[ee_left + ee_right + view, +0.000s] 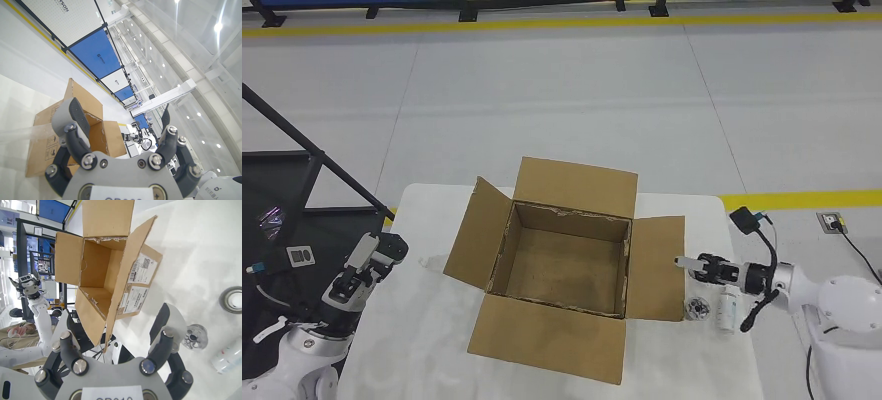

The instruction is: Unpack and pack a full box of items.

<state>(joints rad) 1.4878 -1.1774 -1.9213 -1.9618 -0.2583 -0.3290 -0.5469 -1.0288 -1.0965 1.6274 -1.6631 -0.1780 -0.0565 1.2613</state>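
An open cardboard box (562, 265) stands in the middle of the white table with its four flaps spread, and its inside (98, 266) looks empty. My left gripper (382, 248) is open near the table's left edge, pointing upward past the box (75, 123), with nothing between its fingers (78, 115). My right gripper (687, 263) is open over the box's right flap, holding nothing. Just beside it on the table lie a small white bottle (727, 308) and a round metal part (698, 307). The right wrist view shows the bottle (226, 359), the metal part (194, 337) and a second metal ring (231, 302).
A clear plastic film (19, 132) lies on the table between my left gripper and the box. A black frame with dark netting (292, 190) stands beyond the table's left edge. The table (422, 340) has bare room in front of the box's left side.
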